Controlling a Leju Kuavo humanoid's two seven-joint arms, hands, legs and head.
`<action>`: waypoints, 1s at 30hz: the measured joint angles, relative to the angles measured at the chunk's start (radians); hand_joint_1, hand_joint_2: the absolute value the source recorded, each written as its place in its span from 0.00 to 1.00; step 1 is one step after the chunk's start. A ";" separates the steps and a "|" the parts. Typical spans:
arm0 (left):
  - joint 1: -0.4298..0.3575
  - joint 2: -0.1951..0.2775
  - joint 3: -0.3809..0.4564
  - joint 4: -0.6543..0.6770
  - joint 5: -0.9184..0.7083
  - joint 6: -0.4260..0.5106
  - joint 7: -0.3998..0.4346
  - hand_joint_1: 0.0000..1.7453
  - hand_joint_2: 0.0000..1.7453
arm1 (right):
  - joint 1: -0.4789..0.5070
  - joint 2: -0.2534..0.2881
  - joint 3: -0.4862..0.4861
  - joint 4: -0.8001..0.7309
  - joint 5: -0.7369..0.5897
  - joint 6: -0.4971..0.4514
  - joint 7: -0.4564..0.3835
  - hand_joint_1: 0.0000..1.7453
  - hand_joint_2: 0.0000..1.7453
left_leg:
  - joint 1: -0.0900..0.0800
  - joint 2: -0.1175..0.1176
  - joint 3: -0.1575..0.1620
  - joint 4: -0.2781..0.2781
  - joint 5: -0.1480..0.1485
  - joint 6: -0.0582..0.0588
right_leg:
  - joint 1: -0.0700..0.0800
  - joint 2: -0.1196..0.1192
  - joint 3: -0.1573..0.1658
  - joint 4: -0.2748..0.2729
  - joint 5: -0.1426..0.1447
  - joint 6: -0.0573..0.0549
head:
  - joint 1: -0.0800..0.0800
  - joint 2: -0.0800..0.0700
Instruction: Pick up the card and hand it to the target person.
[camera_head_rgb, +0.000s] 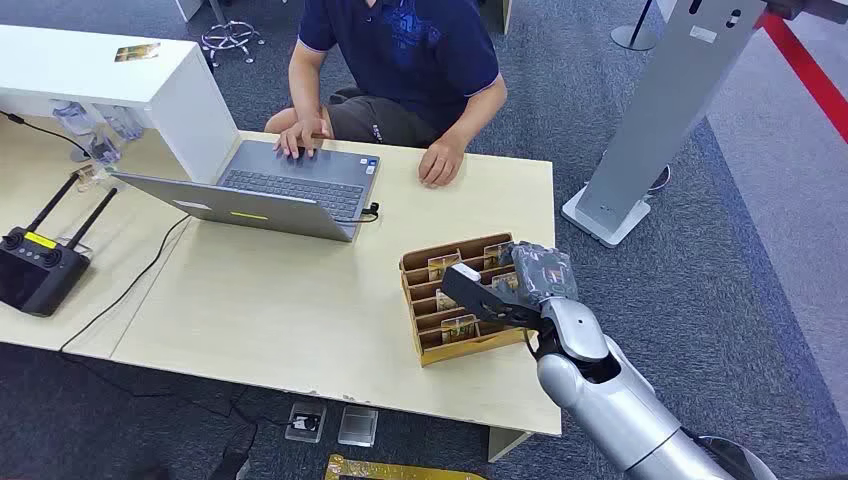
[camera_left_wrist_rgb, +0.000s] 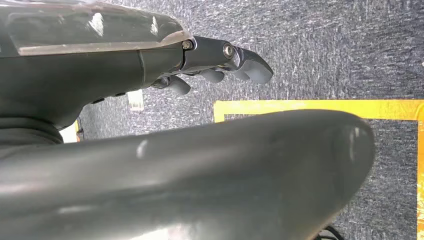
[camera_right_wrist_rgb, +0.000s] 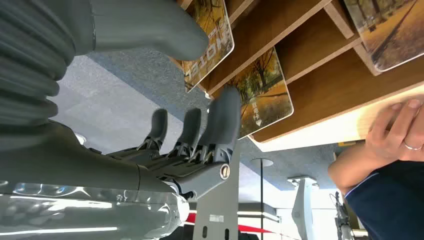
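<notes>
A wooden card rack (camera_head_rgb: 470, 347) stands on the table's right part, with several picture cards (camera_head_rgb: 444, 266) upright in its slots. My right hand (camera_head_rgb: 520, 280) hovers over the rack's right end. In the right wrist view its thumb (camera_right_wrist_rgb: 150, 30) lies beside one card (camera_right_wrist_rgb: 210, 40), and its fingers (camera_right_wrist_rgb: 220, 120) reach another card (camera_right_wrist_rgb: 260, 95). Thumb and fingers stay apart, gripping nothing that I can see. My left hand (camera_left_wrist_rgb: 200, 65) hangs over the carpet, holding nothing. The person (camera_head_rgb: 400, 60) sits across the table, one hand (camera_head_rgb: 440, 162) resting near the rack's far side.
An open laptop (camera_head_rgb: 290, 190) sits in front of the person, cabled at the right. A black antenna controller (camera_head_rgb: 35, 265) lies at the far left. A white box (camera_head_rgb: 100, 70) stands at the back left, a grey floor stand (camera_head_rgb: 660, 110) to the table's right. Yellow tape (camera_left_wrist_rgb: 320, 105) marks the carpet.
</notes>
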 joint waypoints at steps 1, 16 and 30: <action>0.000 0.000 0.000 0.000 0.000 0.000 0.000 0.00 0.00 | 0.000 0.001 0.000 0.001 0.000 0.000 0.000 0.52 1.00 | 0.000 0.000 0.000 0.000 0.000 0.000 | 0.000 0.000 0.000 0.000 0.000 0.000 | 0.000 0.000; -0.001 0.000 0.000 0.000 0.000 -0.001 -0.003 0.00 0.00 | 0.003 0.002 0.000 0.014 0.004 -0.001 0.000 0.55 1.00 | 0.000 0.000 0.000 0.000 0.000 0.000 | 0.000 0.000 0.000 0.000 0.000 0.000 | 0.000 0.000; 0.002 0.000 0.000 0.000 0.008 -0.001 -0.008 0.00 0.00 | 0.003 0.011 0.000 0.023 0.012 0.000 0.000 0.57 1.00 | 0.000 0.000 0.000 0.000 0.000 0.000 | 0.000 0.000 0.000 0.000 0.000 0.000 | 0.000 0.000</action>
